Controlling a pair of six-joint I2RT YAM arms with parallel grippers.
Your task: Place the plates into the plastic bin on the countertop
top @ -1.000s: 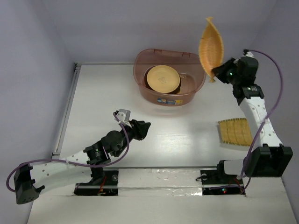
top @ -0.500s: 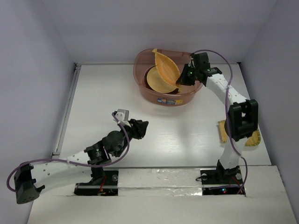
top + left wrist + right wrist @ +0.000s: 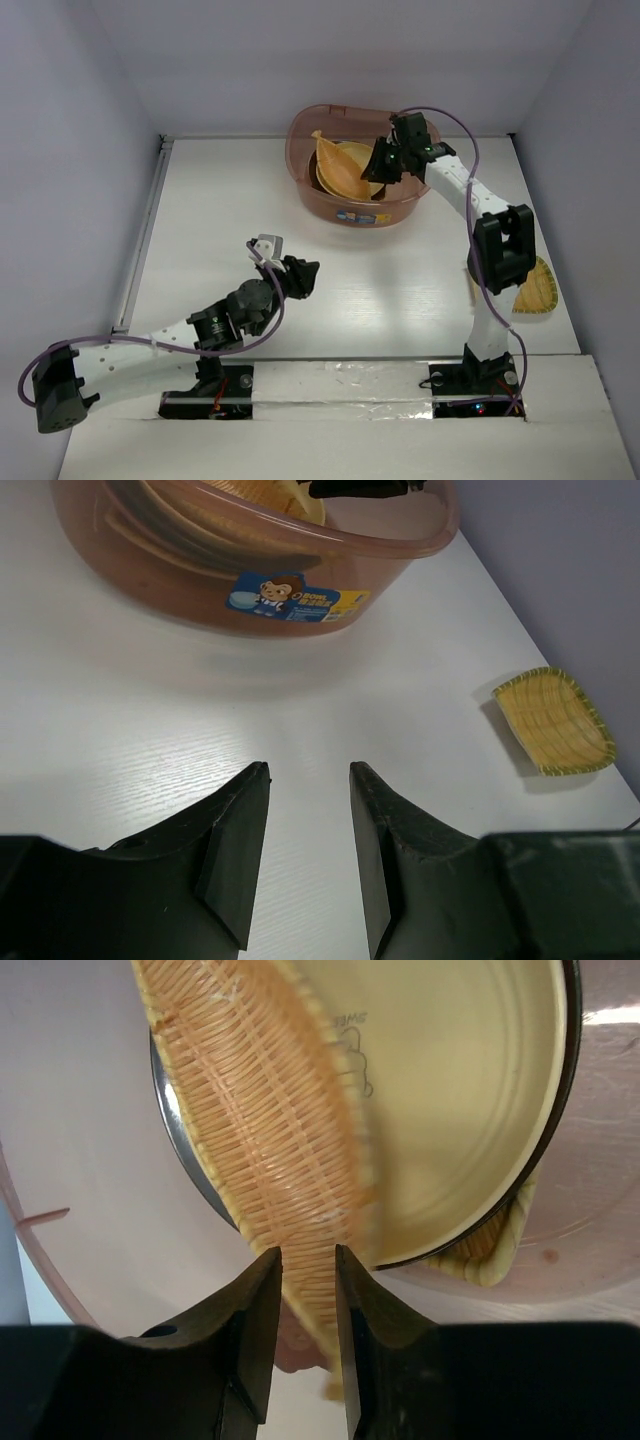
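The reddish-brown plastic bin (image 3: 297,160) stands at the back of the white countertop (image 3: 400,280). My right gripper (image 3: 378,165) reaches into it. In the right wrist view its jaws (image 3: 308,1252) stand slightly apart around the tip of the orange leaf-shaped plate (image 3: 260,1110), whose near edge is blurred. That plate (image 3: 342,168) lies tilted over the round yellow-orange plate (image 3: 460,1090), which rests on a shiny metal plate (image 3: 571,1070) and a woven piece (image 3: 495,1250). My left gripper (image 3: 308,270) is open and empty low over the countertop, also shown in the left wrist view (image 3: 308,768).
A yellow woven rectangular plate (image 3: 553,720) lies on the right of the countertop, partly behind my right arm in the top view (image 3: 537,290). The bin's front wall (image 3: 150,590) carries a sticker (image 3: 295,598). Pale walls border the countertop.
My right arm swung left from the table's right side and lowered the leaf-shaped plate from upright in the air into the bin. The left arm shifted slightly.
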